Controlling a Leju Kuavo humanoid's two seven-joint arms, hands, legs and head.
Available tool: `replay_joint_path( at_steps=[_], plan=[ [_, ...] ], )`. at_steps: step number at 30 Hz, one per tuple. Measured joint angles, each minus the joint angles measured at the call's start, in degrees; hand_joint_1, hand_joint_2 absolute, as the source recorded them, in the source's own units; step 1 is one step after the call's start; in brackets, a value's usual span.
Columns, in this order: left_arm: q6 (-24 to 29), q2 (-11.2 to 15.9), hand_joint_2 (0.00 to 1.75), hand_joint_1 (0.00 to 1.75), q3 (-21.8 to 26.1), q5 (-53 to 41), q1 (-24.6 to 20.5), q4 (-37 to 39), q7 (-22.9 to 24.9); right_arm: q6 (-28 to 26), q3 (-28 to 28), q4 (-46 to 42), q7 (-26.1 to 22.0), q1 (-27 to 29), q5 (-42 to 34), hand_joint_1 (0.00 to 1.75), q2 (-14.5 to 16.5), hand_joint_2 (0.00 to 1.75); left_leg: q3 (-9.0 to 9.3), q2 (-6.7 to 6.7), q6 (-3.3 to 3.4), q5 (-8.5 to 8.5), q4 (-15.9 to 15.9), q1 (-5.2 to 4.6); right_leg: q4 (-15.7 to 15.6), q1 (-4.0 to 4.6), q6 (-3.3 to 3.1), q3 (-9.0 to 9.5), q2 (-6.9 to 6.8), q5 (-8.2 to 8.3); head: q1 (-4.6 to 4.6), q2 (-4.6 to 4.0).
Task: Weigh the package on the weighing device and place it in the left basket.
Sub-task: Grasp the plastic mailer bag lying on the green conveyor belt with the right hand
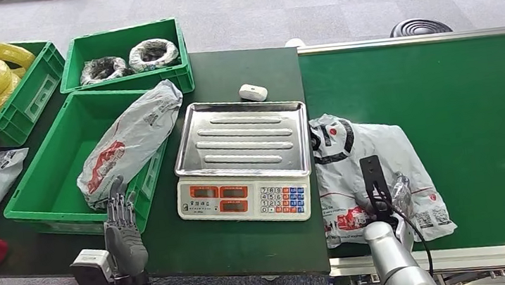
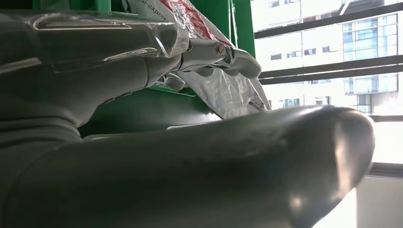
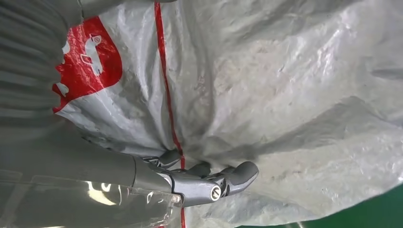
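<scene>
A: Right hand [image 1: 378, 208], item one: it lies on the grey package [image 1: 373, 172] on the green belt [image 1: 457, 93], fingers [image 3: 233, 176] pressed into the wrinkled plastic. They have not closed on a fold.

B: Item two, left hand [image 1: 124, 230]?

A: Fingers [image 2: 223, 54] apart, holding nothing, just below the near rim of the left basket [image 1: 40, 200]. A second grey bag [image 1: 129, 145] sits ahead of it, draped over that basket's right wall, touching or nearly touching the fingertips.

B: Item three, the scale [image 1: 243, 161]?

A: Between the two hands, just left of the right hand's package, its steel tray bare.

B: Handling note for you?

A: The step looks like picking up the belt package for weighing. Gather a firm fold of plastic near the middle, since a limp bag will likely sag and slip. Lift it free of the belt edge, carry it left, and set it wholly on the tray so no corner rests on the table.
</scene>
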Motion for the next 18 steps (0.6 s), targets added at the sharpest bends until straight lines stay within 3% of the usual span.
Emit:
replay_joint_path(
  at_steps=[10,14,18],
  plan=[
    [-0.6,-0.3,0.0,0.0,0.1,-0.4,-0.2,0.0,0.2,1.1,0.6,3.4,2.4,-1.0,1.3,0.02,-0.9,1.75,0.12,-0.01,0.0,0.0,0.0,0.0,0.0,0.0,0.0,0.12,0.0,0.0,0.01,0.0],
    [-0.6,-0.4,0.0,0.0,0.2,-0.7,-0.2,0.0,0.3,1.3,0.8,3.9,2.3,-1.1,1.5,1.72,-1.0,1.75,0.18,-0.01,0.0,0.0,0.0,0.0,0.0,0.0,0.0,0.18,-0.01,0.0,0.01,0.0],
    [-0.7,-0.5,0.0,0.0,0.5,-1.3,-0.2,-0.5,0.6,1.4,0.9,4.1,2.0,-1.2,2.2,1.75,-1.0,1.75,0.24,0.01,0.0,0.0,0.0,0.0,0.0,0.0,0.0,0.24,0.0,0.0,0.01,0.0]
  ],
)
